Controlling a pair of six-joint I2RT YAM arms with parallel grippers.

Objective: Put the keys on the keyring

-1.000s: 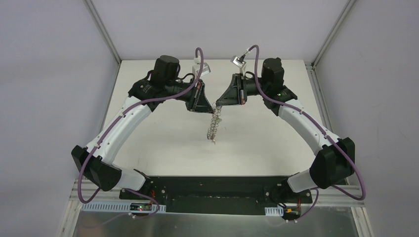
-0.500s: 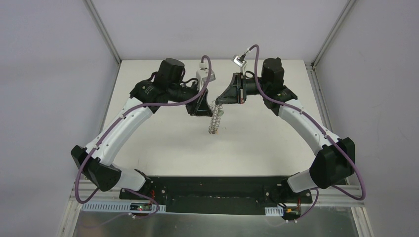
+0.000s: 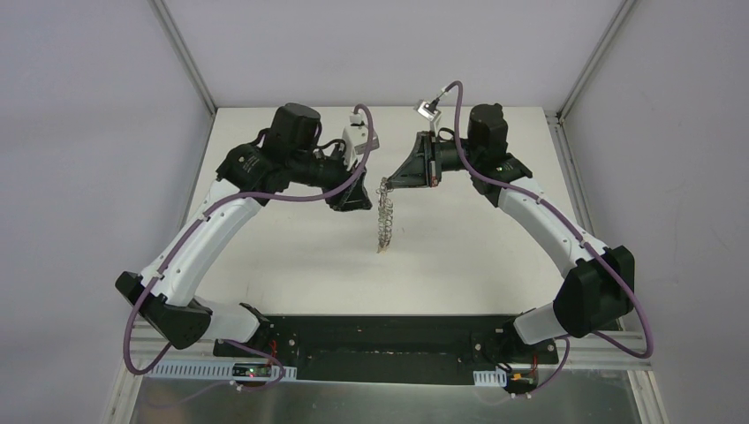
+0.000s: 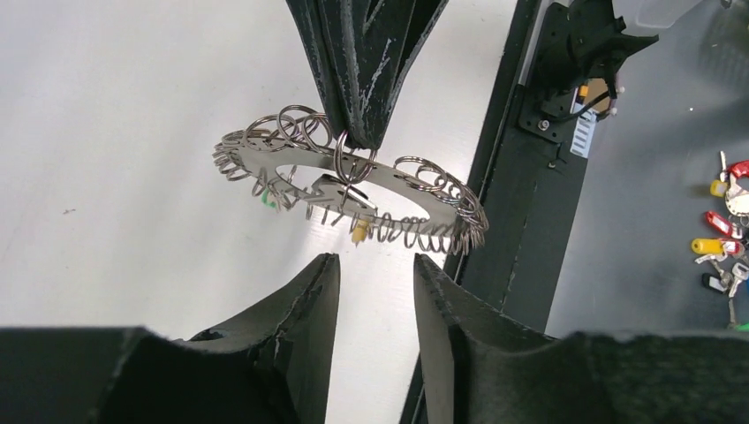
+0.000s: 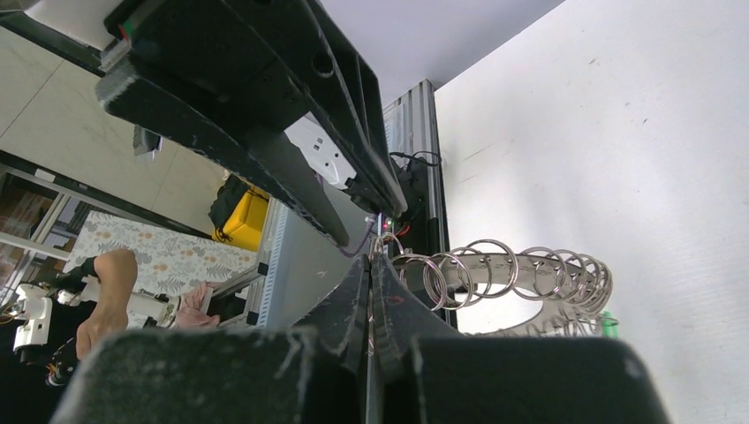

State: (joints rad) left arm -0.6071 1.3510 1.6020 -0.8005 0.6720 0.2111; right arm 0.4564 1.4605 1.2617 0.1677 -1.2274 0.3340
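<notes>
Listener: Table first, please. What sits on the left?

Describer: A white table, seen from above, with two arms arching in from its near edge. The left arm reaches to the middle. The left gripper has its jaws parted and nothing between them. Its fingertips point at the keyring from close by, not touching it.

Listener: And the keyring?

Describer: The keyring hangs in the air over the centre of the table, between the two grippers, drooping down from its top edge. It is a flat grey loop fringed with small wire rings. A green key and a yellow key dangle from it. I cannot tell whether its low end touches the table.

Listener: What holds it up?

Describer: The right gripper, just right of centre. Its jaws are pressed together on the keyring's upper edge, pinching metal among the small rings.

Listener: Anything further right?

Describer: In the left wrist view, loose keys with red and yellow heads lie on a grey surface beyond a black rail, well apart from the keyring.
</notes>
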